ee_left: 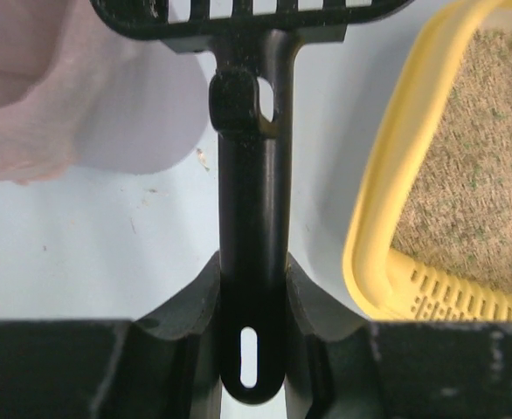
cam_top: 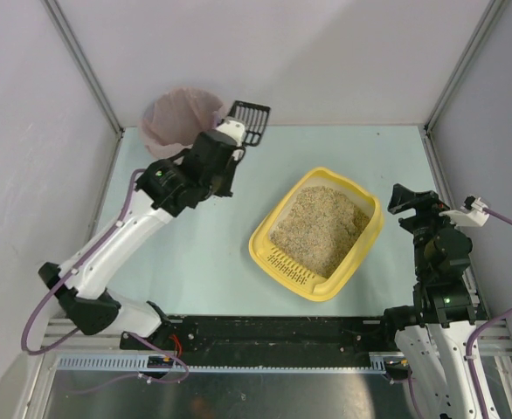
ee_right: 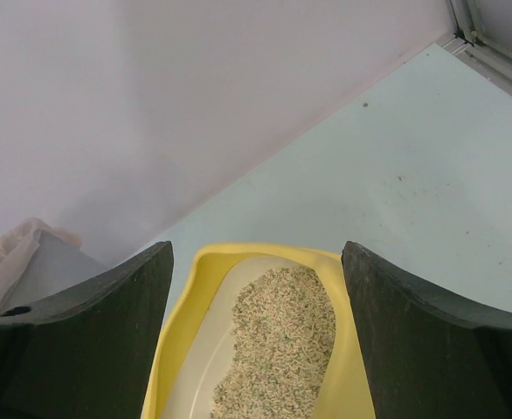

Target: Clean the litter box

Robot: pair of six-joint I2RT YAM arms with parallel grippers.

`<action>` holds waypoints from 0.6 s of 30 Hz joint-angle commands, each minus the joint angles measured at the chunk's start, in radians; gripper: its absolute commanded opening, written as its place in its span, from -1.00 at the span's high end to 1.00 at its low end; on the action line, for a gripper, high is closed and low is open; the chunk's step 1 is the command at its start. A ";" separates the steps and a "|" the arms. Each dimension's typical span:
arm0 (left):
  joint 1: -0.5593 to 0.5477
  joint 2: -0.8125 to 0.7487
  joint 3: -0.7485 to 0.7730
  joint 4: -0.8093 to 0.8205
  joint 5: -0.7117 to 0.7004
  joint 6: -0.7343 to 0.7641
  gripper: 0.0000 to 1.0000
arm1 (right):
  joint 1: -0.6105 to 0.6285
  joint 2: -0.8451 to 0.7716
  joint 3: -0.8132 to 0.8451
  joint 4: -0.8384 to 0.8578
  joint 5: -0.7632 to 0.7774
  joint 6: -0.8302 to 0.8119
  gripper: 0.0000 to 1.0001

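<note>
The yellow litter box (cam_top: 367,237) lies at the table's middle right, filled with beige litter, its slotted grille toward the near edge; it also shows in the left wrist view (ee_left: 374,253) and the right wrist view (ee_right: 186,297). My left gripper (cam_top: 225,144) is shut on the handle of a black slotted scoop (cam_top: 250,116), whose head is raised at the back, just right of the pink-lined bin (cam_top: 179,118). In the left wrist view the scoop handle (ee_left: 249,201) runs up between the jaws (ee_left: 252,288). My right gripper (cam_top: 411,200) is open and empty, just right of the box.
The grey bin with pink liner stands at the back left corner and shows in the left wrist view (ee_left: 81,105). White walls enclose the table on three sides. A black rail (cam_top: 273,330) runs along the near edge.
</note>
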 commanded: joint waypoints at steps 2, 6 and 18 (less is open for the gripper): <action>-0.110 0.120 0.110 -0.175 0.042 -0.093 1.00 | -0.001 0.001 0.004 0.015 0.026 -0.012 -0.67; -0.193 0.200 0.171 -0.253 0.151 -0.159 1.00 | -0.001 -0.001 0.004 0.018 0.024 -0.015 -0.67; -0.262 0.320 0.265 -0.391 0.343 -0.320 1.00 | -0.003 -0.039 0.004 0.007 0.037 -0.025 -0.68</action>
